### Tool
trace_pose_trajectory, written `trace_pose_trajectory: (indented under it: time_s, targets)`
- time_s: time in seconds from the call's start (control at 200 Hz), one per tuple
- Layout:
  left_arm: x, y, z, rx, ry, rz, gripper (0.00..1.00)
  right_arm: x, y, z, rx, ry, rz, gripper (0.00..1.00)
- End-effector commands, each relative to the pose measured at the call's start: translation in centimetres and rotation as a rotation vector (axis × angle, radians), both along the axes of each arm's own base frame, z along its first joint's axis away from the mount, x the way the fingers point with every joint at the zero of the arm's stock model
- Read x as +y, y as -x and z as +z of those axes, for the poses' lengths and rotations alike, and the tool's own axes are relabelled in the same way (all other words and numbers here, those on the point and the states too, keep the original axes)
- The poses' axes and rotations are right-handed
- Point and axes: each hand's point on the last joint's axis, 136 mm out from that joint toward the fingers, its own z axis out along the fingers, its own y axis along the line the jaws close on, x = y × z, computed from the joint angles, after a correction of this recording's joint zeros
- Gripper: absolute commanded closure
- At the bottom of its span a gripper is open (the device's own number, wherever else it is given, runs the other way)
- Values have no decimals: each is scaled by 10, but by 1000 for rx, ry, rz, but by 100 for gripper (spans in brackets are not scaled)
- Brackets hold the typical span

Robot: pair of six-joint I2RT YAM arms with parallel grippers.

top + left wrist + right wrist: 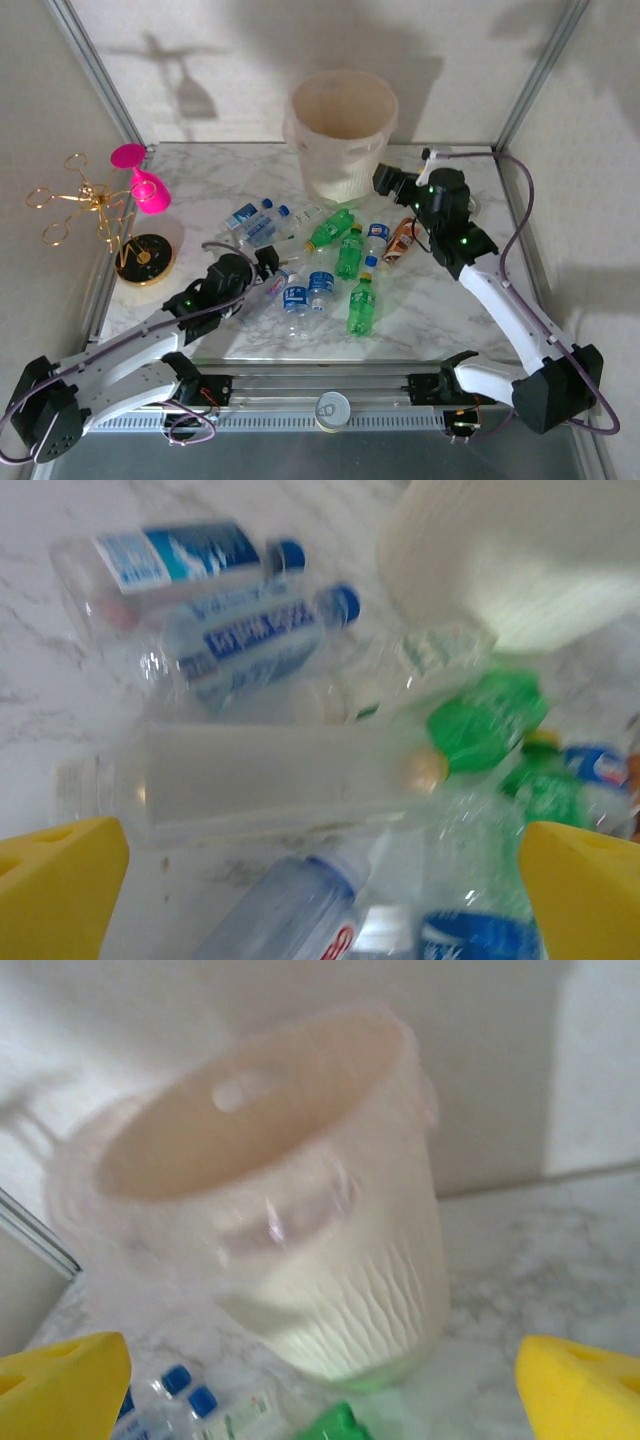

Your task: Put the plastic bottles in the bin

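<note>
Yellow pads tip both arms, and on each arm they stand spread wide with nothing caught between them. The left gripper hangs low at the near-left edge of the plastic bottles, which lie scattered on their sides over the marble table. Straight ahead of its fingers a clear bottle lies crosswise, rather blurred. Beyond that sit two blue-labelled bottles, and off to the gripper's right is a green bottle. Another pale bottle lies just beneath the open jaws.

The right gripper is up close beside the bin, facing its ribbed cream wall; whether it touches, I cannot tell. The bin stands upright directly in front of that gripper, at the back of the table, with a thin plastic liner folded over its rim. Below and ahead of the gripper's fingers a few blue caps peek in. A brown bottle lies just behind this gripper, toward its arm's base.

Well off to the left gripper's left stand a pink goblet and a gold wire stand.
</note>
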Motion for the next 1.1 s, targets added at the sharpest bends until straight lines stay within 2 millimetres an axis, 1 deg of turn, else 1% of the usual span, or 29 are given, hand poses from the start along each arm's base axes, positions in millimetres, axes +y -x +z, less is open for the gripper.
trace_pose_trajectory:
  time_s: [0.0,0.095,0.19,0.3,0.376,0.456,0.566,0.641,0.761,0.961,1.097]
  targets:
    - [-12,10,-28,147,-74,-107,0,-8,5,-29,52,-93,-66,1]
    - [-14,13,-42,208,-100,-122,0,-8,10,-75,156,-95,-71,1]
    - [-12,18,-51,242,-125,-139,0,-12,13,-112,249,-68,-98,1]
    - [-13,27,-60,277,-129,-174,0,-14,18,-143,312,-60,-113,1]
    - [-8,34,-69,312,-147,-169,1,-14,21,-154,322,-70,-109,1]
    - [-4,40,-79,345,-159,-166,0,-10,23,-156,307,-96,-85,1]
    - [1,46,-92,381,-168,-156,0,-4,22,-148,271,-133,-55,1]
    - [5,47,-97,392,-186,-141,0,-3,21,-142,258,-142,-52,1]
    - [4,46,-103,401,-200,-145,1,-2,19,-138,251,-146,-48,1]
    - [1,45,-114,424,-226,-170,2,-3,22,-146,271,-149,-52,1]
    - [1,46,-123,445,-247,-173,3,-3,23,-145,268,-156,-52,1]
